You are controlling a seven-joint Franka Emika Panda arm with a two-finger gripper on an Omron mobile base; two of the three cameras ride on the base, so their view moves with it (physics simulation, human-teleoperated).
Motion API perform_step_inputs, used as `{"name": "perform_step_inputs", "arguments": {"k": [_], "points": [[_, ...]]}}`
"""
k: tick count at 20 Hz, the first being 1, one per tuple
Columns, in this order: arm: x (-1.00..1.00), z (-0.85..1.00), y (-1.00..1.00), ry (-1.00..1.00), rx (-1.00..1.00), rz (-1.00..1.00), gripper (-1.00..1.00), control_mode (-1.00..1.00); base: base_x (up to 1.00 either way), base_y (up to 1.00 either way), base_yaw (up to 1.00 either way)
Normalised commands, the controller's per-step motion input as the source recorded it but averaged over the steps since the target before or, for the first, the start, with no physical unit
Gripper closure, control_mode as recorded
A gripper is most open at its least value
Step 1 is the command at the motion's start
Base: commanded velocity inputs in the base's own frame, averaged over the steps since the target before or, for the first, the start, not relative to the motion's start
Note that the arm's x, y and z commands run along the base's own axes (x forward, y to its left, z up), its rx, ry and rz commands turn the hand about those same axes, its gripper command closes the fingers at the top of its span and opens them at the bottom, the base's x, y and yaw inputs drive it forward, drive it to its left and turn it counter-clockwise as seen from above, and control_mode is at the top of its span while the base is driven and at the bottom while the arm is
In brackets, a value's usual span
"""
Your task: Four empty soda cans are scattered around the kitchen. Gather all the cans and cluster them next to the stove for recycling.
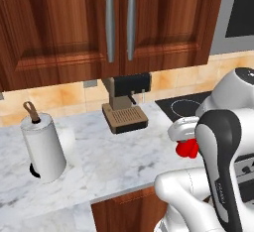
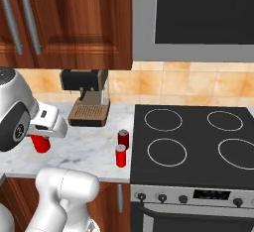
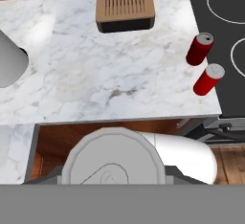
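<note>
My gripper [image 2: 41, 138] hangs in front of the marble counter left of the stove [image 2: 194, 142], shut on a red soda can [image 2: 40, 144]. From the left base view the same can [image 1: 187, 148] peeks out red under the hand [image 1: 184, 136]. In the hand view its silver-grey top [image 3: 112, 163] sits large at the bottom. Two more red soda cans [image 2: 123, 138] [image 2: 120, 155] stand upright close together on the counter by the stove's left edge, also visible from the hand [image 3: 199, 49] [image 3: 208, 79]. The black cooktop [image 3: 225, 12] has white ring outlines.
A brown and black coffee machine [image 2: 88, 97] stands at the back wall behind the cans. A white paper towel roll [image 1: 43, 146] stands at the counter's left. A steel microwave [image 2: 198, 18] and wooden cabinets [image 1: 99, 23] hang above. The counter's front edge [image 3: 124, 117] lies below the hand.
</note>
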Motion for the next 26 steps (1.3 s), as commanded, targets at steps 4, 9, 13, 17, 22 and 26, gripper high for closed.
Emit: {"name": "perform_step_inputs", "arguments": {"k": [4, 9, 13, 17, 22, 26], "points": [[0.00, 0.00, 0.00, 0.00, 0.00, 0.00, 1.00, 1.00, 0.00, 0.00, 0.00], [0.00, 0.00, 0.00, 0.00, 0.00, 0.00, 1.00, 1.00, 0.00, 0.00, 0.00], [0.00, -0.03, 0.00, 0.00, 0.00, 0.00, 1.00, -1.00, 0.00, 0.00, 0.00], [0.00, -0.22, -0.12, 0.00, 0.03, 0.00, 1.00, -1.00, 0.00, 0.00, 0.00], [0.01, -0.05, -0.29, 0.02, 0.01, 0.00, 1.00, -1.00, 0.00, 0.00, 0.00], [0.36, -0.19, -0.22, 0.06, -0.07, -0.01, 1.00, -1.00, 0.00, 0.00, 0.00]]}}
